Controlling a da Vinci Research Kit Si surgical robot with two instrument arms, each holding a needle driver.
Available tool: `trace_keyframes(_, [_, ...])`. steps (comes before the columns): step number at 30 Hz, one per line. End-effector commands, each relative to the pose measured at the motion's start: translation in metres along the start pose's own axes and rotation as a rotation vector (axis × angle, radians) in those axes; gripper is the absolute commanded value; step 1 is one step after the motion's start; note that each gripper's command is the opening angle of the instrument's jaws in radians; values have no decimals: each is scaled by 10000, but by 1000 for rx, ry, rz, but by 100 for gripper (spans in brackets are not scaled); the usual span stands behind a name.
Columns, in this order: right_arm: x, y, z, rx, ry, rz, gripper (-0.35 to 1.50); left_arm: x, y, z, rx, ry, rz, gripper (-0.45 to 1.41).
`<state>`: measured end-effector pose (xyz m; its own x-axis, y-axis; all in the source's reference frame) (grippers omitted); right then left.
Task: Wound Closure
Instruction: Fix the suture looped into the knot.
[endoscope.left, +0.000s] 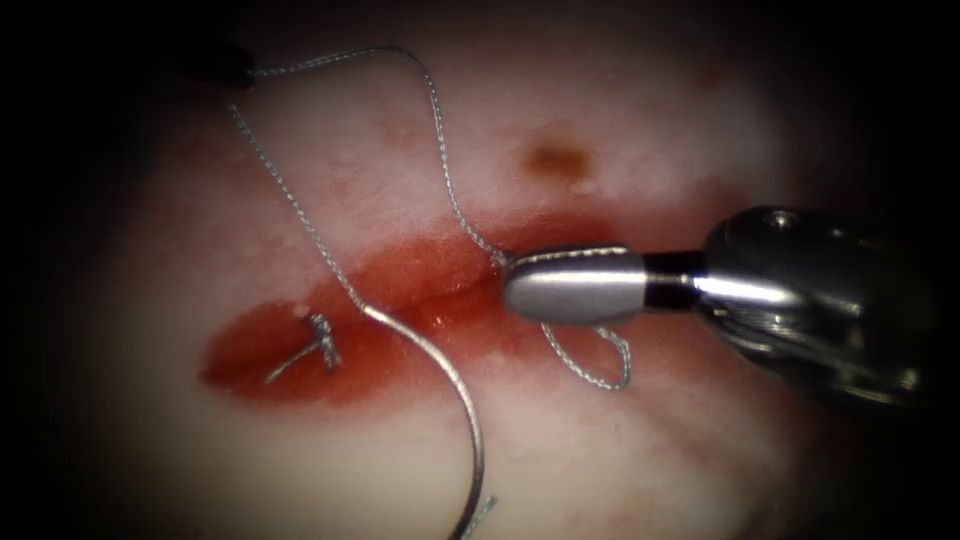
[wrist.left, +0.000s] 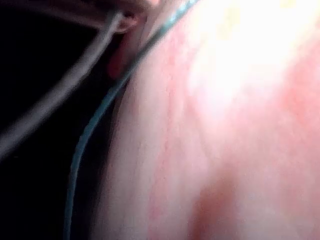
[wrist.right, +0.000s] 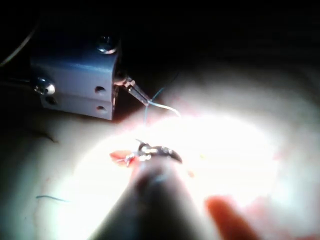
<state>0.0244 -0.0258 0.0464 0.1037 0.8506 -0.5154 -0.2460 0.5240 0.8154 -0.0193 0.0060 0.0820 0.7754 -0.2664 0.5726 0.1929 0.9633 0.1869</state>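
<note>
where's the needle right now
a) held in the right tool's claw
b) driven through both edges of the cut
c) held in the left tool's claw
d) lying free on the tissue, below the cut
d: the needle curves across the tissue below the cut, with no claw on it; the right tool sits at the cut, apart from it.

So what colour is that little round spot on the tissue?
Brownish-orange spot, best seen in the endoscope view, above the cut.
</note>
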Motion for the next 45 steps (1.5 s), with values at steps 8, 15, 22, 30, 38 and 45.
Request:
trace_keyframes(8, [11, -1, 11, -118, -27, -21, -35, -12, 5, -2, -3, 8, 8, 2])
trace_keyframes(15, [8, -2, 20, -125, -18, -22, -35, -21, 3, -5, 19, 4, 28, -45])
trace_keyframes(22, [0, 7, 34, -157, -50, -40, -35, -16, 3, -17, 5, 150, 47, -16])
trace_keyframes(30, [-4, 1, 33, -137, -60, -40, -35, 17, 18, -14, -63, 305, 42, 39])
trace_keyframes(38, [-6, -2, 36, -120, -67, -21, -35, 11, 15, 11, -121, 297, 8, 49])
trace_keyframes(45, [-8, -5, 39, -110, -72, -20, -35, 6, 14, 13, -141, 245, -52, -3])
